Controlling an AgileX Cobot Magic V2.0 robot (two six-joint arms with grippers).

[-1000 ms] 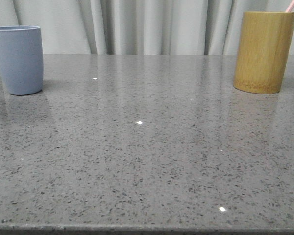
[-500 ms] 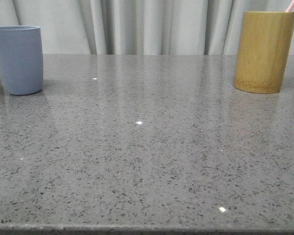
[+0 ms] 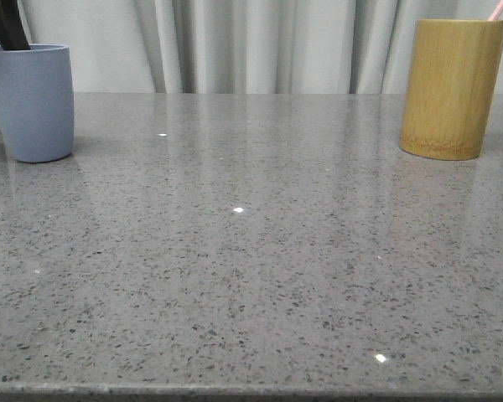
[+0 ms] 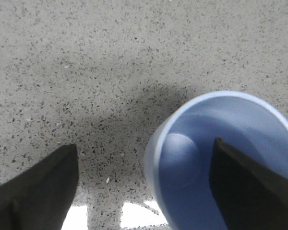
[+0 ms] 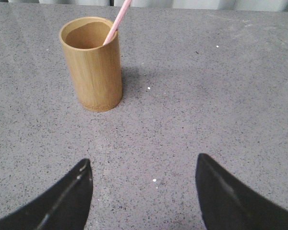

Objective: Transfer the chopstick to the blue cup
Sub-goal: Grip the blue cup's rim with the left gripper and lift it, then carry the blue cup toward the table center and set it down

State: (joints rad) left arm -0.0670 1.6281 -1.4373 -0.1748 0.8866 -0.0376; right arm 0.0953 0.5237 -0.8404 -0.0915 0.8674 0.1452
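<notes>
Chopstick [image 5: 118, 21], pale pink, leans inside the bamboo cylinder [image 5: 93, 64] at the table's far right; its upper end is cut off by the frame. Left gripper [image 4: 144, 187] hangs spread wide over the blue cup [image 4: 192, 153], one finger [image 4: 249, 187] above its mouth. Right gripper [image 5: 144, 191], also wide and empty, faces the cylinder across the grey speckled table [image 3: 251, 251].

Front view: low, near desk [image 3: 251, 251] level, facing forward toward the curtain [image 3: 251, 46], with the blue cup [image 3: 35, 100] far left and the bamboo cup [image 3: 453, 88] far right. Left wrist view: close, looking steeply down into the blue cup [image 4: 221, 163]. Right wrist view: higher, angled obliquely toward the bamboo cup [image 5: 92, 64], farther off.
</notes>
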